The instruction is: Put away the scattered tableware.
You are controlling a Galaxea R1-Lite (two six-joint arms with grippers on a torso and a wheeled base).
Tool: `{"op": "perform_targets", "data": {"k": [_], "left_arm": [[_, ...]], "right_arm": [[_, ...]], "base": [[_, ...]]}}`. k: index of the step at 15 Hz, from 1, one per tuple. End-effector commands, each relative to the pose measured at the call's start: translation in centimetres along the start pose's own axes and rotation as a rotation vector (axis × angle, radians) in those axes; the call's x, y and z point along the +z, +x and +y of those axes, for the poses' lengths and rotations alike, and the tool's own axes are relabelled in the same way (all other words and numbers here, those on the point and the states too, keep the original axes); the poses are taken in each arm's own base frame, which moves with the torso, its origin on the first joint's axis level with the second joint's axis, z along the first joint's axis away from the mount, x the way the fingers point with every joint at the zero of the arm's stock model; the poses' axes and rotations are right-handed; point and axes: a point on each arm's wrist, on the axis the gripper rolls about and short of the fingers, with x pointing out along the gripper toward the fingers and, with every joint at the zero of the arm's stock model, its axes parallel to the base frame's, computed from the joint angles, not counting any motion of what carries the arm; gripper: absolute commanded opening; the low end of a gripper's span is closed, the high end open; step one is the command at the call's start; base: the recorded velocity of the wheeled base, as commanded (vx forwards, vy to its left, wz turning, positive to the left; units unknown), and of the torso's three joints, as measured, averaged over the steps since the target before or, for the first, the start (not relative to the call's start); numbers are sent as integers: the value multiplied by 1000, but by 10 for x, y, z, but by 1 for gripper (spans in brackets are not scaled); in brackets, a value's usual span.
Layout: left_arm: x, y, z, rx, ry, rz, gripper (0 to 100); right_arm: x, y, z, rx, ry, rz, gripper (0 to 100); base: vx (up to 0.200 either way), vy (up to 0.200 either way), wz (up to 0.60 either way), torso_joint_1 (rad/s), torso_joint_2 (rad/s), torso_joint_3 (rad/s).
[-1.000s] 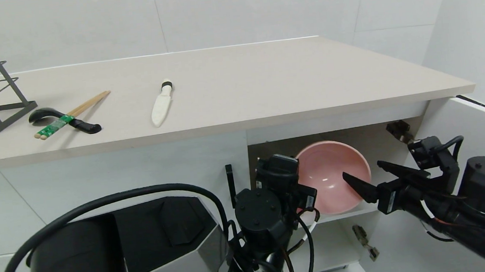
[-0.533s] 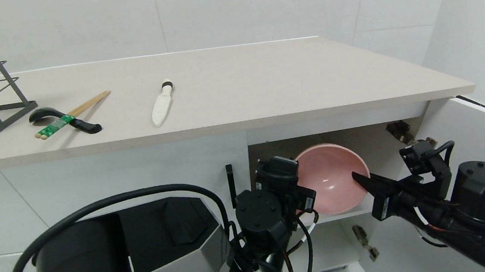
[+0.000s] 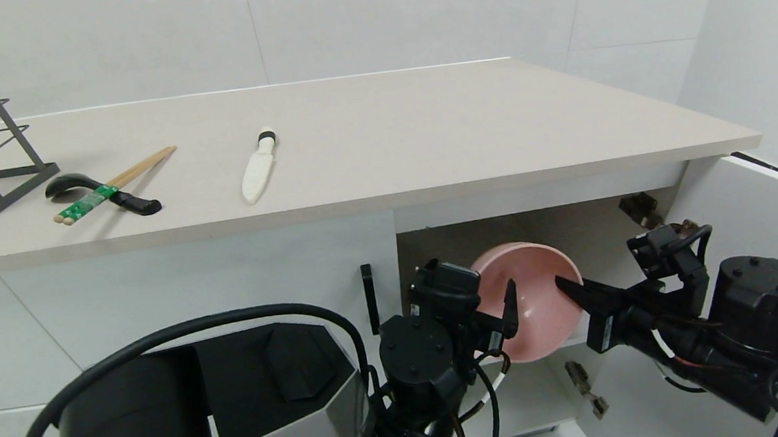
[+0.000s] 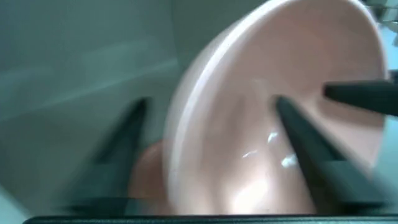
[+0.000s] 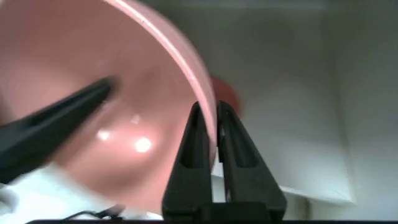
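Taking bowl [image 3: 541, 304] out of cabinet: tilted at shelf [image 3: 574, 341], not yet out. Pinching right rim with right hand [image 5: 208, 112], clenched on it. Straddling left rim with left hand [image 4: 208, 106], released. Next, likely: keep hold, draw bowl out between door [image 3: 764, 217] and cabinet side; tight room. Beyond, on bench [image 3: 423, 125]: knife [image 3: 258, 168], chopsticks [image 3: 138, 165], spoon [image 3: 67, 183], near front edge.

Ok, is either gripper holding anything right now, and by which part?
The right gripper pinches the pink bowl by its rim; the left gripper is open astride the rim.
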Motion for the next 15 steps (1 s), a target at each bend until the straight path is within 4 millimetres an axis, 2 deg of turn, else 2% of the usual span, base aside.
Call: {"op": "perform_targets", "data": {"k": [1,2,4,7,8,13,15], "left_arm": [[11,-18,5,-24,1,18,100],[22,-39,10,-114,-4,36,100],[36,-59,19,-207,-10,41,100],[40,-70,27,-237,-11,56,100],[40,-85,31,-349,-8,83,100],[46,-96,44,-524,-14,79,100],[49,-101,60,-607,-14,78,100]], "right_arm": [[-10,1,-9,-41,10,46,0],[-17,0,-13,-59,17,82,0],[-22,2,-17,-74,22,105,0],[-24,4,-17,-75,23,112,0],[-23,5,-17,-74,22,105,0],[-21,5,-22,-91,28,95,0],[-21,4,-25,-103,33,95,0]], "base": [[0,0,0,0,0,0],[0,0,0,0,0,0],[0,0,0,0,0,0],[0,0,0,0,0,0],[0,0,0,0,0,0],[0,0,0,0,0,0],[0,0,0,0,0,0]]}}
